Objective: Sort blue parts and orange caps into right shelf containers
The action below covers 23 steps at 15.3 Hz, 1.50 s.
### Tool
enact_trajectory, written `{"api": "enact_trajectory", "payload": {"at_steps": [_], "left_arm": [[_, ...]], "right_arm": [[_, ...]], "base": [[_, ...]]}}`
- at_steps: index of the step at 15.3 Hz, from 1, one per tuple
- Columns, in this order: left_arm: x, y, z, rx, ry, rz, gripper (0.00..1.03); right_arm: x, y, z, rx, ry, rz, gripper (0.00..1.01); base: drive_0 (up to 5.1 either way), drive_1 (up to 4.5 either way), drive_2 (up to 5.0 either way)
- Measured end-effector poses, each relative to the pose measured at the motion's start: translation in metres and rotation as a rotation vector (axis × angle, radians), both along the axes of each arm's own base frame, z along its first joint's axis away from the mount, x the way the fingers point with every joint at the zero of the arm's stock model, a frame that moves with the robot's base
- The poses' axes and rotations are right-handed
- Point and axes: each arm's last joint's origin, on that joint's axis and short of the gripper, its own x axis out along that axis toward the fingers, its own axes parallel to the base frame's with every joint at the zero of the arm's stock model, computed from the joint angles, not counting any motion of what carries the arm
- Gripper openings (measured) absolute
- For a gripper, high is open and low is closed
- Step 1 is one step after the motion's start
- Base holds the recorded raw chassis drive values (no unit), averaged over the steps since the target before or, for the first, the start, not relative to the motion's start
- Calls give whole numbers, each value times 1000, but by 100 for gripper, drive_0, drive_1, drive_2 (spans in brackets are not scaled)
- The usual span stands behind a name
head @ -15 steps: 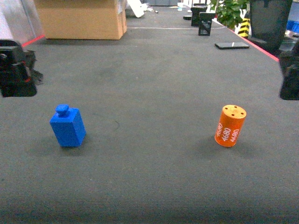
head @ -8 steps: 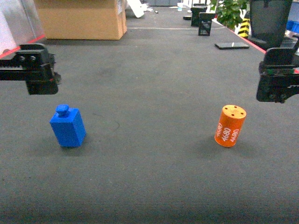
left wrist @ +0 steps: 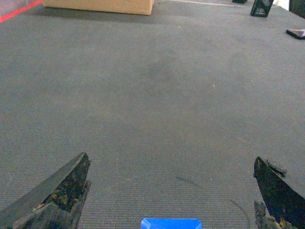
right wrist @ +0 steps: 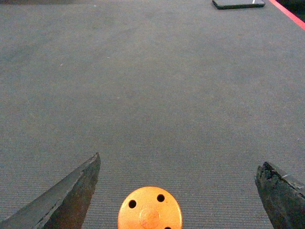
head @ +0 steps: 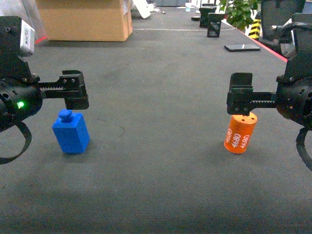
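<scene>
A blue part [head: 71, 132], a block with a round knob on top, stands on the grey mat at the left. My left gripper [head: 73, 95] hovers just above it, open. In the left wrist view only the part's top edge [left wrist: 171, 223] shows, low between the wide-spread fingers of the left gripper [left wrist: 170, 160]. An orange cap [head: 240, 131], a cylinder with white numbers, stands at the right. My right gripper [head: 241, 97] hangs open over its top. The cap's holed top [right wrist: 150, 209] sits low between the spread fingers of the right gripper [right wrist: 179, 161]. The right shelf containers are out of view.
A cardboard box [head: 83, 19] stands at the far left of the mat. A black phone [head: 242, 47] lies at the far right near the red edge line [head: 273, 48]. A small black stand [head: 214, 24] and a plant [head: 239, 12] are farther back.
Both arms have swung in from the sides of the view: the left gripper now sits above the blue part and the right gripper above the orange cap. Neither object has moved.
</scene>
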Motion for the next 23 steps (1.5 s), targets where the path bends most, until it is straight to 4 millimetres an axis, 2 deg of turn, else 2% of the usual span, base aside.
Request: {"api": "enact_trajectory", "payload": {"at_steps": [4, 11, 23], "left_arm": [[7, -1, -9, -21, 16, -10, 98], [11, -5, -28, -19, 84, -28, 98], [10, -5, -60, -2, 172, -18, 98]], "right_arm": [[11, 3, -13, 17, 43, -6, 98], [14, 7, -25, 27, 73, 1, 98], [14, 7, -66, 3, 173, -3, 98]], "base": [[0, 0, 0], [0, 0, 0], [0, 0, 0]]}}
